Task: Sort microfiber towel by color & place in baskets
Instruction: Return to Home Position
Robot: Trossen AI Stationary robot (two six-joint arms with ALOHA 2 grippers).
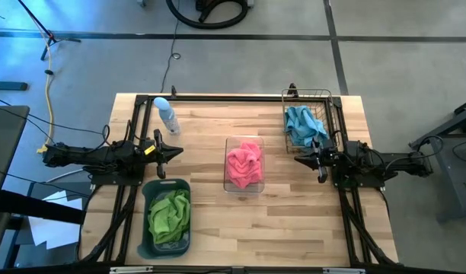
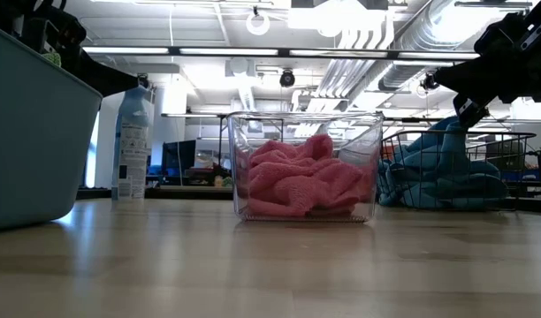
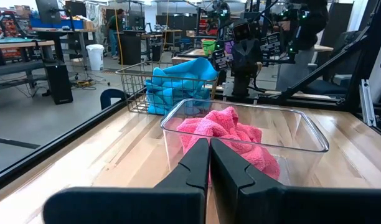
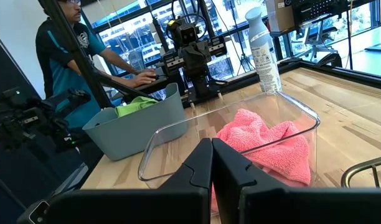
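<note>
Overhead light is even and bright on the pale wooden table (image 1: 294, 221); shadows on it are soft and faint. Low view: the white ceiling strip lights (image 2: 164, 50) burn out to pure white, and the right arm (image 2: 509, 53) against them reads as a black shape. The boards carry a dull sheen.

Ahead of the left gripper (image 3: 209, 144), fingers pressed together, the clear plastic rectangular bin (image 3: 312, 132) shows thin glints along its rim. Beyond the right gripper (image 4: 212, 146), likewise closed, tall windows (image 4: 125, 37) let in daylight; its fingers sit dark.
</note>
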